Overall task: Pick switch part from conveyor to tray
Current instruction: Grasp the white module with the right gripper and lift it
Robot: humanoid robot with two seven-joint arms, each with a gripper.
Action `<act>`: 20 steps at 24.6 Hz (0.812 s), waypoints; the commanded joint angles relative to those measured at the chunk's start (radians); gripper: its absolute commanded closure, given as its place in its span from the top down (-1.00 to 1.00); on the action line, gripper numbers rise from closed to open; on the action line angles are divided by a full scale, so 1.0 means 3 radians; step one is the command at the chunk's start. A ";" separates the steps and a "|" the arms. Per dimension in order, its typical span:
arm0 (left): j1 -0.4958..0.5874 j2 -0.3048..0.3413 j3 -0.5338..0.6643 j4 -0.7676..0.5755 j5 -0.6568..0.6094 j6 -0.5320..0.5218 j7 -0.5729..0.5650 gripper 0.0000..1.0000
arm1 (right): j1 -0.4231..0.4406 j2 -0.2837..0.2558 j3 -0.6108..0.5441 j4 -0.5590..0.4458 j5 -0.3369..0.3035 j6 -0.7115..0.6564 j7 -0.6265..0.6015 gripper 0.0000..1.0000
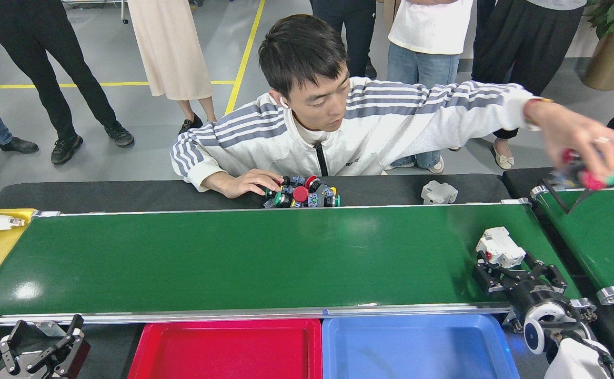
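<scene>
- White switch part (500,246) lying on the right end of the green conveyor (233,263), touching or just off the tips of the right gripper (506,266).
- Right jaws spread, reaching in from the near right; not yet closed on the part.
- Best closed squarely across the white body, not on the small red tab, since the blocky shape could twist out of a corner grip.
- Belt possibly carrying the part, so timing matters; firm hold before lifting.
- Then up clear of the silver rail and over to the blue tray (417,350) just near.
- Left gripper (38,350) parked at near left, jaws open, empty.
</scene>
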 commanded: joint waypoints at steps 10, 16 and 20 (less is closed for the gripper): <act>-0.0050 0.0066 0.0008 -0.0028 0.0000 0.0020 0.0025 1.00 | -0.0275 0.0021 0.0337 0.0214 -0.0023 -0.0019 -0.0019 -0.79; -0.0040 0.0066 0.0023 -0.0033 0.0000 0.0020 0.0025 1.00 | 0.0277 0.0010 0.0209 -0.0762 -0.0125 -0.0039 -0.0060 -0.89; -0.0035 0.0071 0.0023 -0.0028 0.0000 0.0025 0.0025 1.00 | 0.1213 -0.0005 -0.0067 -0.1714 -0.0243 -0.0351 -0.0111 -0.66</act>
